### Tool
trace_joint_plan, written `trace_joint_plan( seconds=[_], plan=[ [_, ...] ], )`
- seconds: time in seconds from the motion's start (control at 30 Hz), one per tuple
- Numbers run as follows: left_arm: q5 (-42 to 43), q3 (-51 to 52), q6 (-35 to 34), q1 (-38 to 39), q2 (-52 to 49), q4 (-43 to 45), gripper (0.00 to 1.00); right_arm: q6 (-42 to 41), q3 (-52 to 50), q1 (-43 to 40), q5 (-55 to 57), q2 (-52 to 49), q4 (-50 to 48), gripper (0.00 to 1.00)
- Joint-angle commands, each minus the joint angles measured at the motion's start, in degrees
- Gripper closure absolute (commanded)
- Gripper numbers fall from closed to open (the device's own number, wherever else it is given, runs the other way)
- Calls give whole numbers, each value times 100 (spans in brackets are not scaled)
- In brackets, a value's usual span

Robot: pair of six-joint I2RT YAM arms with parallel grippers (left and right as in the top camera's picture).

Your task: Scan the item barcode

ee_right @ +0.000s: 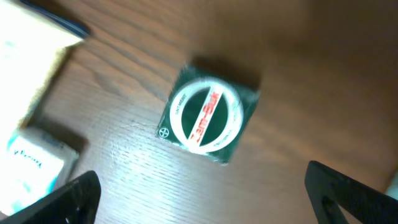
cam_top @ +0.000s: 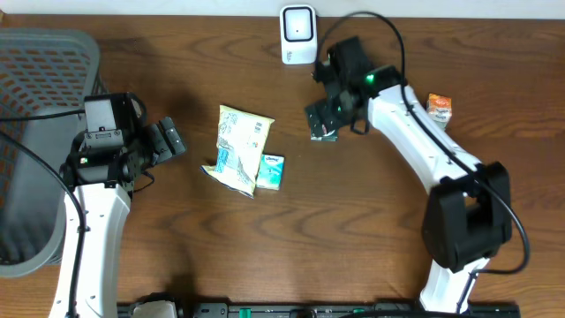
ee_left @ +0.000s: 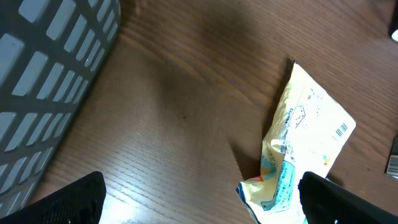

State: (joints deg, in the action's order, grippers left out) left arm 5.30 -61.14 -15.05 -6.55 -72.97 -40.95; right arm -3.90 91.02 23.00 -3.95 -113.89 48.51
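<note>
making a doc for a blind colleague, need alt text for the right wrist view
A dark green square packet with a white ring and red lettering lies flat on the wooden table, ahead of the open right gripper. A pale yellow bag and a small white pack show at the left edge.

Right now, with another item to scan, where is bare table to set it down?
Free: the near strip below the snack bag and tissue pack; also between basket and scanner. Crowded around the green packet under the right gripper.

Grey basket (cam_top: 44,62), wooden table (cam_top: 265,256)
</note>
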Motion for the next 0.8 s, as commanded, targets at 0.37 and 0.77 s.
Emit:
trace_joint_plan(
  seconds=[0.37,0.77],
  plan=[
    [9,-4,-9,-20,-13,-15,2,-2070,-835,37,68,-240,-1189,7],
    [9,-4,-9,-20,-13,-15,2,-1416,-837,35,184,-656,-1440,18]
  ],
)
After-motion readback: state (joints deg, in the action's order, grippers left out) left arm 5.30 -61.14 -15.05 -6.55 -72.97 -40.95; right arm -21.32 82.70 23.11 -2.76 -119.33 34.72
